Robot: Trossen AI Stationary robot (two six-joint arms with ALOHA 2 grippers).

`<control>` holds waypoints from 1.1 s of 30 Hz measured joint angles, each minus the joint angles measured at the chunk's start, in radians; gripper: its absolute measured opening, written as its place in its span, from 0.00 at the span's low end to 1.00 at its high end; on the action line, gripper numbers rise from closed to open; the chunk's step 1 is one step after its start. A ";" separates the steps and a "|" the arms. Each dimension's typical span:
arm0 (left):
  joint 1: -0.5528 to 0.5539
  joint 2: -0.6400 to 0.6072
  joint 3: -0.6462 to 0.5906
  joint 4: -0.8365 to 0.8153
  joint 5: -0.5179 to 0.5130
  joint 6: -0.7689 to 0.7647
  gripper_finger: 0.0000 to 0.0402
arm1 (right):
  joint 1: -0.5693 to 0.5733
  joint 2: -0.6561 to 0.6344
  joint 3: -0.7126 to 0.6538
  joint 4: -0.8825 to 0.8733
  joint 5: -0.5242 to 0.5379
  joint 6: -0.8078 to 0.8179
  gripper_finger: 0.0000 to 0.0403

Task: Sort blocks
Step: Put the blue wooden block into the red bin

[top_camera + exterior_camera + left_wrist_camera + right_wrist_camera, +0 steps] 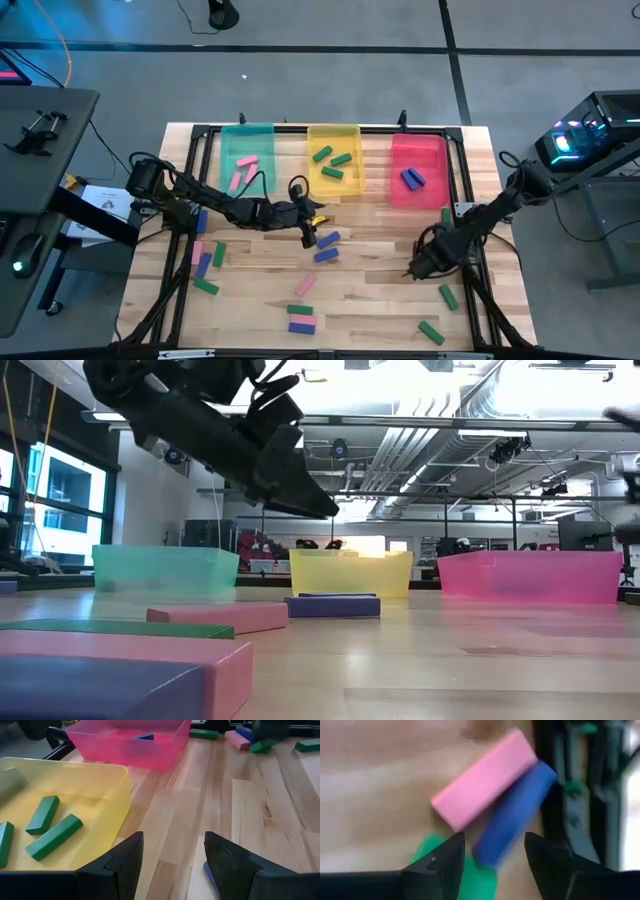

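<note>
High view: my left gripper hovers above the middle of the worktop, fingers half open and empty, just beside 2 blue blocks. Through my left wrist camera, the yellow tray holding green blocks sits close ahead, the red tray with a blue block beyond it. My right gripper hangs near the worktop's right edge, fingers also parted and holding nothing; its wrist camera shows a pink block lying against a blue block, with a green one partly beneath. The teal tray at the far edge contains pink blocks. More pink, green and blue blocks lie scattered toward the left and near edges.
</note>
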 joint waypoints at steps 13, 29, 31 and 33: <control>-0.003 0.000 0.000 0.021 0.008 0.008 0.50 | -0.029 0.000 -0.076 0.069 0.027 -0.010 0.26; -0.082 0.000 0.000 0.020 -0.028 -0.027 0.50 | -0.043 0.005 0.321 -0.249 0.292 -0.252 0.07; -0.095 0.000 0.000 0.024 -0.050 -0.029 0.50 | -0.086 0.004 0.362 -0.333 0.385 -0.313 0.07; -0.104 0.000 0.000 0.024 -0.065 -0.035 0.50 | -0.168 0.001 0.377 -0.406 0.427 -0.418 0.07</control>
